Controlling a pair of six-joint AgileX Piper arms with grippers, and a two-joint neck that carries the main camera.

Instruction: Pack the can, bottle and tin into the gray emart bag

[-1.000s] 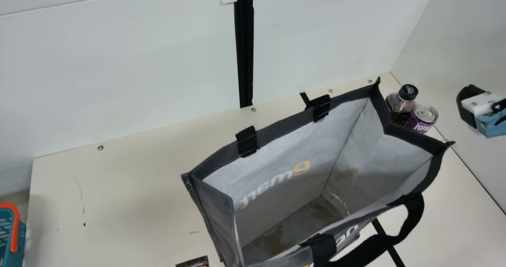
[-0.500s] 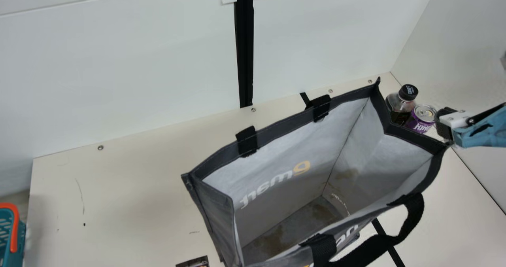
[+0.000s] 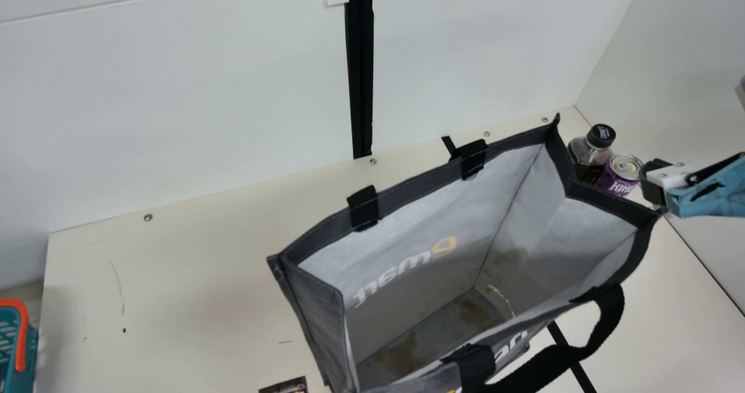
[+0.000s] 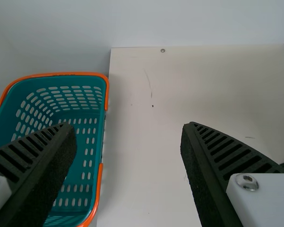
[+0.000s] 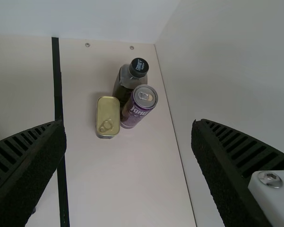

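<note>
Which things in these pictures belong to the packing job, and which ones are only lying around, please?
For the job:
- gray emart bag
- purple drink can
- black-capped bottle
- gold pull-ring tin

Only lying around:
- teal basket with orange handles
- dark printed item, cut off by the main view's edge; exact kind unclear

this looks like a robot lab or test booth, dressed with a few shop goods. plain white panels [image 3: 204, 90] stand behind and beside a cream surface [image 3: 192, 300], with small screws [image 3: 148, 217] set along its edge. a black upright strip [image 3: 361, 61] runs down the back panel, and a black line [image 5: 58, 94] crosses the surface. a robot arm [image 3: 713, 192] reaches in over a gray bag [image 3: 416, 182], bottle [image 5: 125, 87], can [image 5: 138, 111] and tin [image 5: 107, 111], with a teal basket [image 4: 97, 142] beside the surface.
</note>
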